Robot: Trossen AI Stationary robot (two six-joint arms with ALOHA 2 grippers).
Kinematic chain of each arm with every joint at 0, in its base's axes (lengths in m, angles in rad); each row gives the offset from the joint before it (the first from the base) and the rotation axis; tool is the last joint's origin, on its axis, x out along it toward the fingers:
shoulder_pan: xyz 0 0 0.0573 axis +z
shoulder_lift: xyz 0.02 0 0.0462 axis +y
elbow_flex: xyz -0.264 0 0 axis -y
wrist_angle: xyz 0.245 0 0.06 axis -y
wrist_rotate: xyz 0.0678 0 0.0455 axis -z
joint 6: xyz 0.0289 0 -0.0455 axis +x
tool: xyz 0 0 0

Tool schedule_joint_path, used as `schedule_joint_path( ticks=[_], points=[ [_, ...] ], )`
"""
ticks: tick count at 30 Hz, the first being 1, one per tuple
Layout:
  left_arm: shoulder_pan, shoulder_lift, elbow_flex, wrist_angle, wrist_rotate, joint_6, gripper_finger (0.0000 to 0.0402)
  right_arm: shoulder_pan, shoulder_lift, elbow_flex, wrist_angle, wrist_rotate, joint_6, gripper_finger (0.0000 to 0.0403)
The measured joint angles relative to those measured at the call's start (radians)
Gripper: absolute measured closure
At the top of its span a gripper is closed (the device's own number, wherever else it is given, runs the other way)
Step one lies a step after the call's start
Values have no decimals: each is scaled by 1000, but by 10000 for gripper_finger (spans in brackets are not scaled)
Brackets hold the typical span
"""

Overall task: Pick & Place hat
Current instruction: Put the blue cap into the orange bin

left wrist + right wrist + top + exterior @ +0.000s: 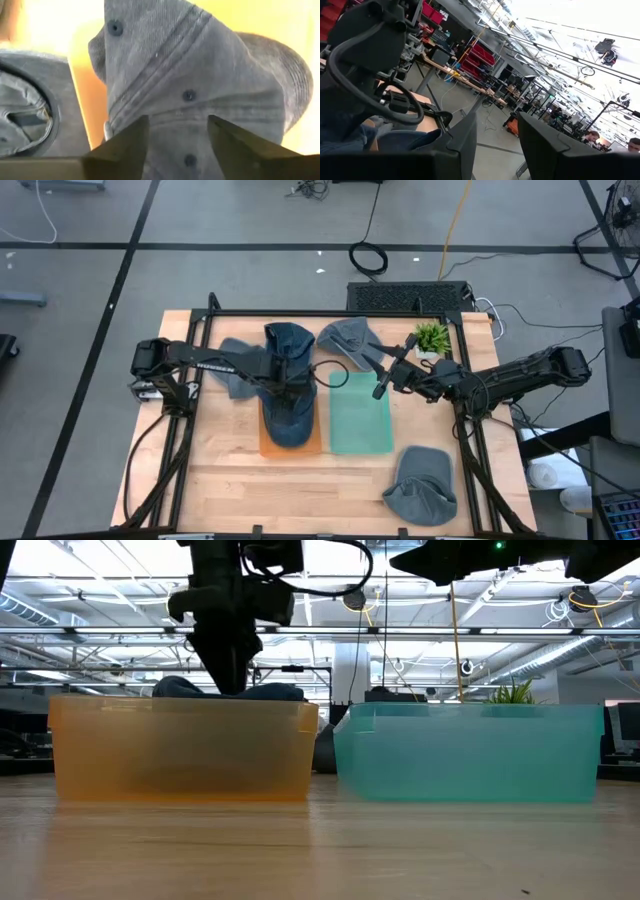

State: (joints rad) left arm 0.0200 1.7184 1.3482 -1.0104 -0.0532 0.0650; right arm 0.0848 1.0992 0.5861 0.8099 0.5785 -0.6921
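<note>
Five hats are on the bench (225,480). One, a dark denim hat (288,380), lies draped in and over the orange bin (268,442) at bench centre; the left gripper (283,388) is directly above it. From the left wrist camera the left fingers (125,142) stand moderately apart, one to each side of the crown, with the cloth between them — whether they grip or have let go cannot be told with certainty, but they read as open. A lighter denim hat (232,365) lies at 9 o'clock of the dark one, a second dark denim hat at 12 o'clock, a grey hat (350,340) at 1 o'clock, and another grey hat (422,485) at 5 o'clock near the bench edge. The green bin (360,420) stands just beside the orange bin at 3 o'clock.

The right gripper (380,387) hovers over the green bin's far edge, fingers parted and holding nothing.

Handling judgement: the hat is light, soft and floppy — stitched denim with eyelets, not fragile, not slippery. It will sag and fold when lifted. Best hold is a pinch of bunched crown cloth or the stiffer stitched brim.
</note>
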Motion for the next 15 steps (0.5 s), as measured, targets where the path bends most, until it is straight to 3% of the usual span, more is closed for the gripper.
schedule_joint_path(
  ticks=[5, 8, 11, 15],
  points=[
    [2, 0, 47, -98, 0, 0, 141, 0, 0, 0, 0, 7, 2, 273],
    [15, 0, 64, -133, -8, 0, 122, 3, 0, 0, 0, 82, 68, 273],
    [35, -12, 69, -147, -11, 13, 111, 3, 0, 0, -19, 157, 132, 273],
    [67, -55, 69, -147, -11, 50, 116, 4, 0, 0, -112, 152, 149, 273]
  ],
)
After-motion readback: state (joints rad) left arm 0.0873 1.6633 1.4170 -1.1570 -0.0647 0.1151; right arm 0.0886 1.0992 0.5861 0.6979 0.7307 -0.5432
